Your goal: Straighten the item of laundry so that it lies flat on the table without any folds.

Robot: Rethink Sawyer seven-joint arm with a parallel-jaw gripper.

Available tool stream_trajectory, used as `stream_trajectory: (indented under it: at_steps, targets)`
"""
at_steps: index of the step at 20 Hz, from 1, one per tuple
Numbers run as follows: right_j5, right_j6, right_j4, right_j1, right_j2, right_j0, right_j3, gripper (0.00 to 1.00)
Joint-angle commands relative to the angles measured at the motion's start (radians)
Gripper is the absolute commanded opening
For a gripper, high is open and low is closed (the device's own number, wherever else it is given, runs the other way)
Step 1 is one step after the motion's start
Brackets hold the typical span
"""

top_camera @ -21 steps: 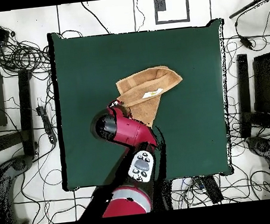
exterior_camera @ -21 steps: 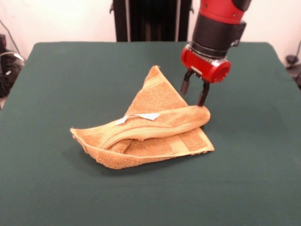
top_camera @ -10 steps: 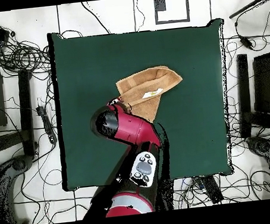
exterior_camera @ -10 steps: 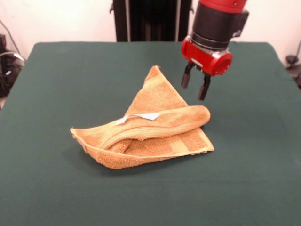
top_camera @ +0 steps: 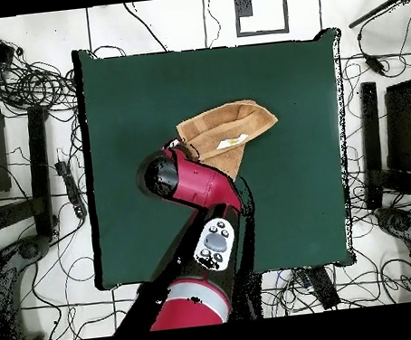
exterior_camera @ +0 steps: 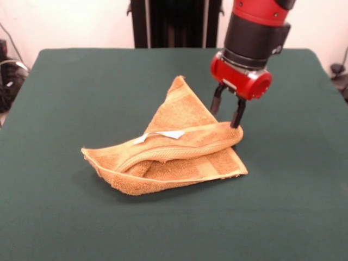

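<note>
Overhead view hides the claw (exterior_camera: 227, 113) under the arm; frontally it stands parted over the folded towel's (exterior_camera: 174, 149) end.

The red and black arm (exterior_camera: 255, 27) is reaching down from above, and its round red wrist is pointing almost straight down with a small lean. The end effector (exterior_camera: 227, 112) is hanging at the bottom of that wrist, with its two thin black fingers (exterior_camera: 237, 115) pointing down and standing a little apart with a gap showing between them. From above, the arm (top_camera: 192, 183) is stretching out from the base in a bent line, and its big round end is hiding the fingers in that view.
</note>
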Motion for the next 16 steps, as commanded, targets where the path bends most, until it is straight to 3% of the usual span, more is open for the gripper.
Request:
stream_trajectory:
  at_steps: [1, 6, 16]
  targets:
    - [0.093, 0.283, 0.086, 0.118, 0.003, 0.07, -0.086, 1.0]
    - [0.074, 0.268, 0.103, 0.128, 0.012, 0.067, -0.084, 1.0]
    - [0.155, 0.302, 0.126, 0.108, -0.027, 0.104, -0.08, 1.0]
